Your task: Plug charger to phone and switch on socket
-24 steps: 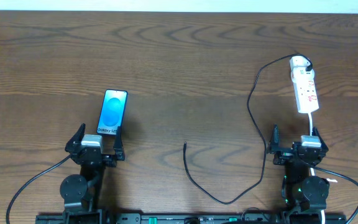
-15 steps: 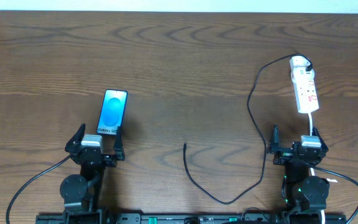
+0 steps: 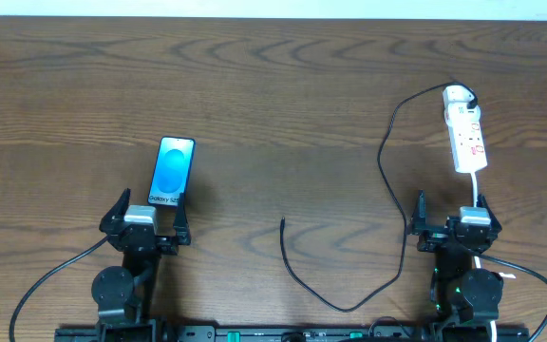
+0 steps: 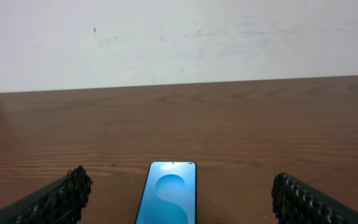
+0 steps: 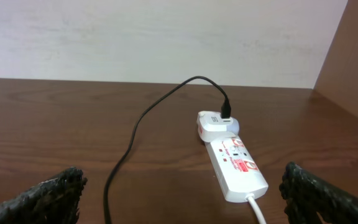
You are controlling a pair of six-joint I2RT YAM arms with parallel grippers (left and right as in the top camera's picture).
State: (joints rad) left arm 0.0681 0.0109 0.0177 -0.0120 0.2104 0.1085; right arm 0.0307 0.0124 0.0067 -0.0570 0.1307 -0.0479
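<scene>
Nothing has moved since the earlier overhead views: arms, cables and devices all lie where they were. One phone [image 3: 173, 172] lies flat on the wooden table [image 3: 273, 85], screen up and bright blue, and serves as the reference for everything else.

Two grippers are in view, each with two fingers. The left gripper [image 3: 153, 201] sits at the phone's near end with its fingers spread wide, holding nothing; the phone's label end lies just between the fingertips. The right gripper [image 3: 450, 199] is well to the phone's right, also spread apart and empty.

One charger [image 3: 384, 157], a thin black cable, lies to the right of the phone. Its free plug tip [image 3: 282, 220] rests on the wood, apart from the phone, between it and the right gripper.

One socket [image 3: 465, 133] lies far to the phone's right. The charger's other end enters a white adapter [image 3: 457, 94] at its far end. One white cord [image 3: 473, 185] leaves its near end.
</scene>
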